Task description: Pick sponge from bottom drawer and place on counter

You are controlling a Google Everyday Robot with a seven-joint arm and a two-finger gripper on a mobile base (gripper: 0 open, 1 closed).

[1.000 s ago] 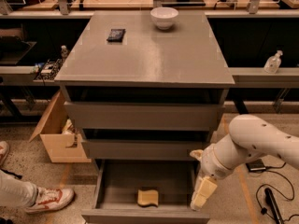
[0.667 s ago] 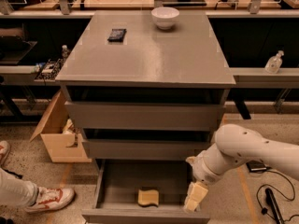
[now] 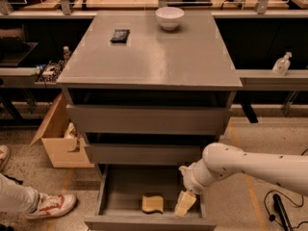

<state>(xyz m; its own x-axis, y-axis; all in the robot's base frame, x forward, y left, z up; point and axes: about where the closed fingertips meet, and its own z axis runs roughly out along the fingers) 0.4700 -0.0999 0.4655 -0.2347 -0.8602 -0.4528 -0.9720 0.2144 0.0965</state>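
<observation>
Early days on this one. The bottom drawer (image 3: 120,189) is open, so that bit's sorted. The sponge (image 3: 152,203) lies flat on the drawer floor toward the front, not picked up yet. The hand (image 3: 185,203) is down inside the drawer just to the sponge's right, near it but not on it. It's wide open. Up on the grey top surface (image 3: 159,61) there's a white bowl (image 3: 169,18) and a small black packet (image 3: 120,35) toward the back, no sponge. So I'd say pretty much everything's left to do: grab it, lift it out, set it up top.
</observation>
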